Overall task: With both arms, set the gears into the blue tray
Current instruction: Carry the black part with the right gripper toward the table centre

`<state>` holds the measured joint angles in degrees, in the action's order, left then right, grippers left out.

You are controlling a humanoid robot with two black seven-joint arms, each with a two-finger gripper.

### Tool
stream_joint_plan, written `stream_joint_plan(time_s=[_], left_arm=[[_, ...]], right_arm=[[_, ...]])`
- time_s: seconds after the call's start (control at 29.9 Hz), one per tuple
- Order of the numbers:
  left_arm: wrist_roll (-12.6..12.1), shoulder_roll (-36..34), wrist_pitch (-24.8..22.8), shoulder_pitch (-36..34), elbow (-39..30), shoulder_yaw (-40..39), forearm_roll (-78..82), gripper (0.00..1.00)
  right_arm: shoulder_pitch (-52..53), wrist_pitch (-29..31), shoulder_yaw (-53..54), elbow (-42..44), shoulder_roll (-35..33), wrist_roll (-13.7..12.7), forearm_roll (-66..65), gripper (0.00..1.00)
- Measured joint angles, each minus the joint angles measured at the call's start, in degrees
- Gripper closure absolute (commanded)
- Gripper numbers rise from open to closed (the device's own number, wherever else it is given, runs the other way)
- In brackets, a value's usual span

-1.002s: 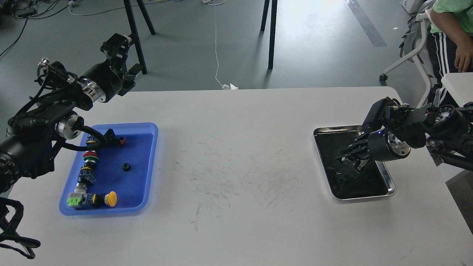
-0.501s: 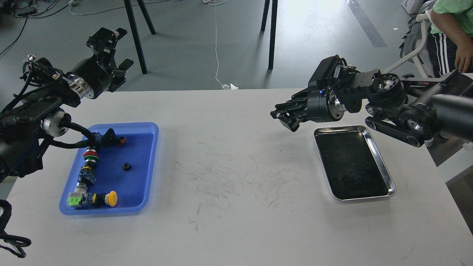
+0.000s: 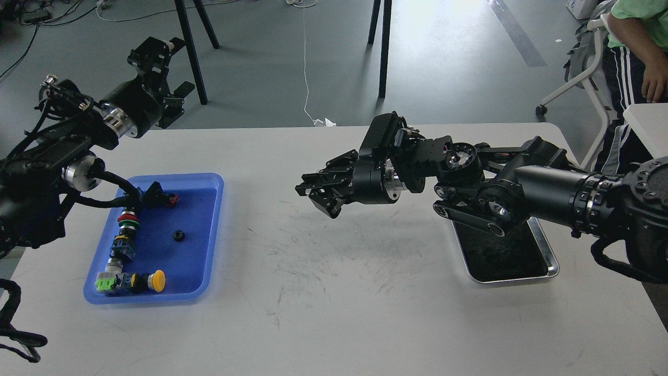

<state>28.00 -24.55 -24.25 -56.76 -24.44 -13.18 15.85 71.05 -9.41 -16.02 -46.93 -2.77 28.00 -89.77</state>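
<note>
Nearest you, along the blue tray's (image 3: 211,235) near rim by the tabletop's (image 3: 334,324) left edge, you see a green-and-white switch (image 3: 105,282) and a yellow-capped push-button (image 3: 155,280) lying side by side. Going up the tray's left side, there is a blue-and-yellow switch (image 3: 121,247), then a red-and-green button (image 3: 128,221), with a black-and-red switch (image 3: 162,198) near the tray's far rim. One gear (image 3: 178,236) rests on the tray's bare blue floor, about at its middle and apart from the switches. You cannot make out any other gears.

Toward the tabletop's right edge you see the silver metal tray (image 3: 548,261); your right arm (image 3: 548,193) crosses over its far half and hides that part. The dark inside that shows is too murky to tell what lies in it.

Your right gripper (image 3: 319,195) hangs above the tabletop's middle, well left of the metal tray and well right of the blue tray, pointing left. Its fingers sit close together; you cannot tell whether anything is pinched between them, nor whether they are fully closed.

Farthest off, your left gripper (image 3: 159,65) sits beyond the tabletop's far left corner, raised over the floor and well clear of the blue tray. Its fingers appear spread, with nothing between them
</note>
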Motion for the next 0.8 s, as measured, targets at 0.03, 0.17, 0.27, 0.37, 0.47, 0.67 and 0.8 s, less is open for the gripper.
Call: stream_joint_plan(time_s=[0.03, 0.17, 0.27, 0.37, 0.47, 0.67, 0.8], left_arm=[[0.00, -0.08, 0.00, 0.00, 0.01, 0.00, -0.02, 0.01], [0.00, -0.45, -0.14, -0.02, 0.00, -0.07, -0.21, 0.01], [0.00, -0.67, -0.29, -0.03, 0.01, -0.07, -1.30, 0.01], [0.00, -0.89, -0.56, -0.03, 0.01, -0.04, -1.98, 0.01], [0.00, -1.17, -0.71, -0.03, 0.00, -0.04, -2.11, 0.01], [0.00, -1.46, -0.74, -0.03, 0.00, -0.05, -2.21, 0.01], [0.00, -1.55, -0.74, -0.03, 0.01, -0.08, -2.23, 0.01]], right_arm=[[-0.58, -0.64, -0.04, 0.01, 0.46, -0.01, -0.03, 0.93], [-2.83, -3.08, -0.14, -0.41, 2.45, 0.01, -0.13, 0.93], [-4.69, -4.69, -0.19, -0.49, 2.71, 0.00, -0.31, 0.93], [-6.18, -6.63, -0.63, -0.42, 2.75, 0.00, -0.55, 0.93], [-7.93, -8.92, -1.07, -0.40, 2.77, 0.00, -0.96, 0.93], [-11.74, -10.44, -1.49, 0.95, 2.77, 0.00, -2.63, 0.93], [-12.45, -10.87, -1.68, 2.36, 2.77, 0.00, -3.06, 0.93]])
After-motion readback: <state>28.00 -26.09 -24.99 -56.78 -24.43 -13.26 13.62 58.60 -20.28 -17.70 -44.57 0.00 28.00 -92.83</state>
